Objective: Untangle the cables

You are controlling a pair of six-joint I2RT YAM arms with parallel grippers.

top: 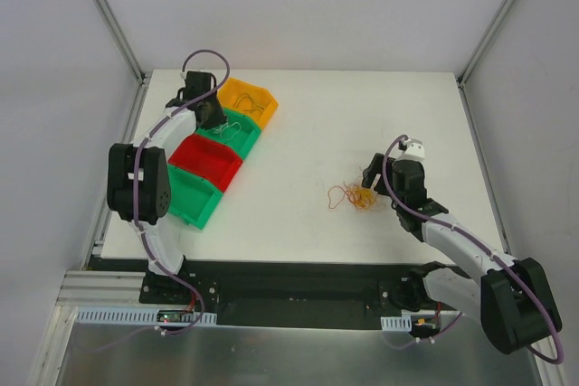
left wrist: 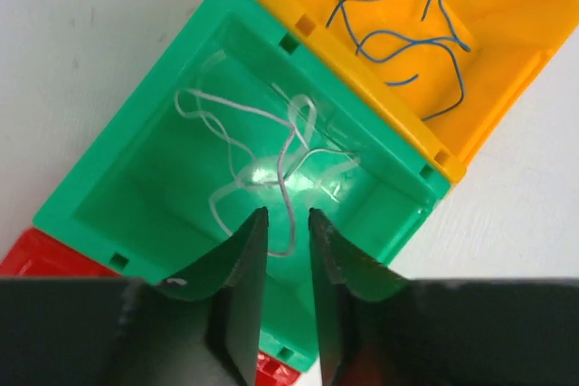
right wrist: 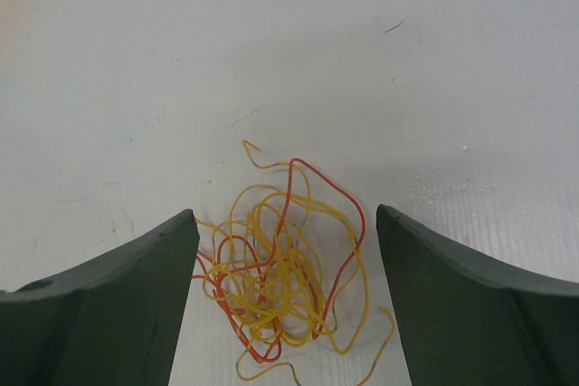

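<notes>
The cables [top: 355, 195] [right wrist: 280, 268] are a small clump of thin red and orange-yellow wires, curled and looped together on the white table right of centre. My right gripper [top: 375, 178] [right wrist: 285, 219] hovers just over the clump, open wide, one finger on each side and nothing gripped. My left gripper [top: 213, 115] [left wrist: 285, 214] is at the far left over a green bin [left wrist: 127, 169]. Its jaws stand a narrow gap apart with nothing between them. Loose white wires [left wrist: 271, 133] lie in that bin just past the tips.
A diagonal row of bins sits at the table's left: a yellow bin [top: 249, 99] [left wrist: 507, 42] holding blue wires [left wrist: 407, 33], the green bin [top: 237, 133], a red bin [top: 206, 162] [left wrist: 36, 255] and another green bin [top: 185, 196]. Frame posts stand at the back corners.
</notes>
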